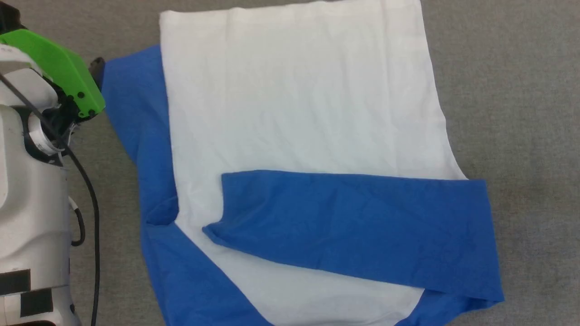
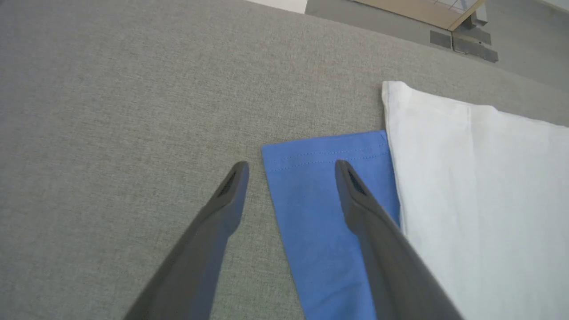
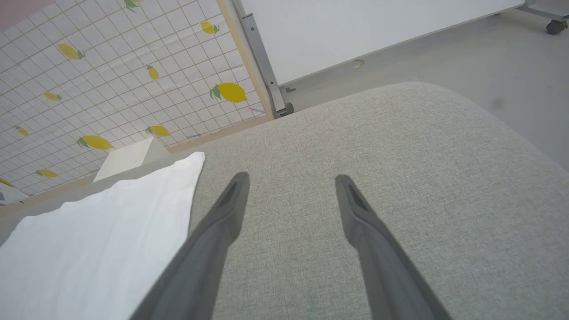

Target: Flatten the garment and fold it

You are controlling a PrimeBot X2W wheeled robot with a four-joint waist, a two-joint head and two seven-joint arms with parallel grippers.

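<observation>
Left gripper [image 2: 291,166] hovered wide open and empty over the blue sleeve [image 2: 311,213] of the garment [image 1: 294,90], seemingly lined up to pull it outward; right gripper [image 3: 291,177] gaped empty above the bench [image 3: 422,178].

Looks like a robot lab bay: a test room, sparsely set up.

Padded surface [image 3: 400,178] in grey woven fabric, corner rounded, with bare smooth grey floor [image 3: 489,58] around it. Beyond it stands a white partition panel [image 3: 355,31] on a metal post [image 3: 262,58], with a caster wheel [image 3: 555,26] further off and a lemon-print gridded sheet [image 3: 111,89] alongside. Dark patches like tape [image 2: 473,44] on the floor. Pale robot arm [image 1: 27,181] with green cover and loose black cable at the surface's side.
</observation>
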